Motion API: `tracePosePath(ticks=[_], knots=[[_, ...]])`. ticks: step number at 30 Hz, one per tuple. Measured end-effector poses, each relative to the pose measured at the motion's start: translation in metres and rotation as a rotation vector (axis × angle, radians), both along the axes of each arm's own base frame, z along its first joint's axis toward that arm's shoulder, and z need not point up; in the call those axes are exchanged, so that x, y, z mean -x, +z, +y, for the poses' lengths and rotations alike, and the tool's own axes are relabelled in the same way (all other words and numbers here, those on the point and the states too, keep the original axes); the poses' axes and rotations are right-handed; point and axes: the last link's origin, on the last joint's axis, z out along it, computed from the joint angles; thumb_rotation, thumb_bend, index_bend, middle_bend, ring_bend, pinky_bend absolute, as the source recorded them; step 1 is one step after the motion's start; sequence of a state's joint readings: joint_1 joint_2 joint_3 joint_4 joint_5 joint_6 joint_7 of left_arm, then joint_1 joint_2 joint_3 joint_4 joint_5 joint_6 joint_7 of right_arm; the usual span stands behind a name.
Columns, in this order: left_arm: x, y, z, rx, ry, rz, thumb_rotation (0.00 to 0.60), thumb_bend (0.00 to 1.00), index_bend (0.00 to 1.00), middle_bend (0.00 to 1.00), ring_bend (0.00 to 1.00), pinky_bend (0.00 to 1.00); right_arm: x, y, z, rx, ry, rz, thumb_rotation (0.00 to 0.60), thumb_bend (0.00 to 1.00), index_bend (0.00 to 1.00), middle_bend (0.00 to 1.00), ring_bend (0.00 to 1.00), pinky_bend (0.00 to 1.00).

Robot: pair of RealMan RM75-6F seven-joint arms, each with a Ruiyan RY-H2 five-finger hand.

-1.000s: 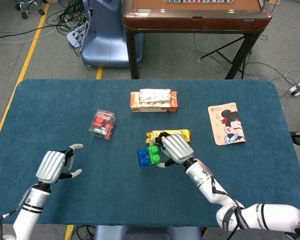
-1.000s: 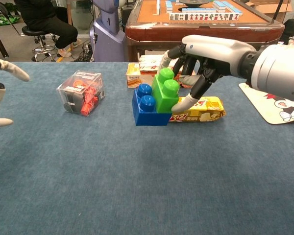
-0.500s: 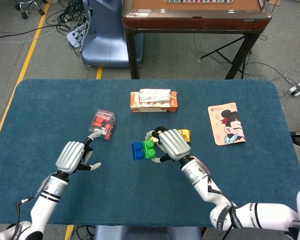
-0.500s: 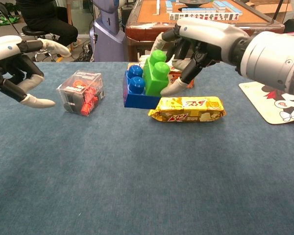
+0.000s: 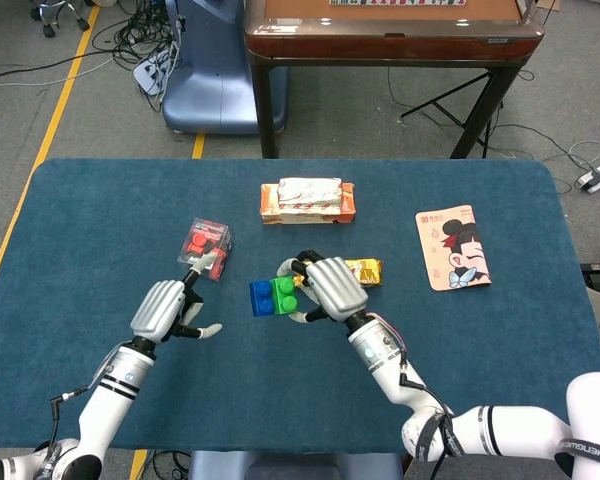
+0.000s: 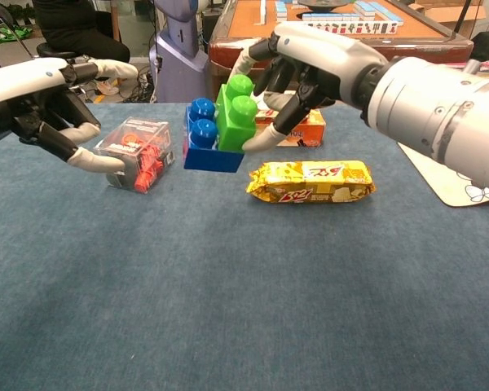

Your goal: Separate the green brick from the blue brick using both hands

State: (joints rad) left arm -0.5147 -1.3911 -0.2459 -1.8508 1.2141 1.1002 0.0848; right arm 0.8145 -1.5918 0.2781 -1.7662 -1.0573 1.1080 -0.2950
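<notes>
Chest view: the right hand [image 6: 310, 61] grips the green brick [image 6: 236, 114], lifting it, with the blue brick [image 6: 205, 138] still joined, clear of the table [image 6: 228, 309]; the left hand [image 6: 53, 102], fingers apart and empty, is near the blue brick. Both bricks look light, rigid and smooth, so the blue base's exposed left side seems the likeliest hold. Lettering on the yellow snack packet [image 6: 311, 180] cannot be read.

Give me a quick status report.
Right hand holds green brick, blue brick attached, lifted. Left hand open, apart. Clear box sits between.
</notes>
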Motion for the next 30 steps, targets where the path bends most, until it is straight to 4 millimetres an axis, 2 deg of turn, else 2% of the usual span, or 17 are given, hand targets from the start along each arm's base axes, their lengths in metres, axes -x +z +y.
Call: tracePosePath(ticks=[30], knots=[[-0.021,-0.015,0.0,0.097,0.002,-0.12,0.6,0.0,0.02,0.93,0.78,0.99,-0.02,-0.027,-0.005,-0.042,0.008,-0.086,0.6,0.29,0.66,1.0,1.0,1.0]])
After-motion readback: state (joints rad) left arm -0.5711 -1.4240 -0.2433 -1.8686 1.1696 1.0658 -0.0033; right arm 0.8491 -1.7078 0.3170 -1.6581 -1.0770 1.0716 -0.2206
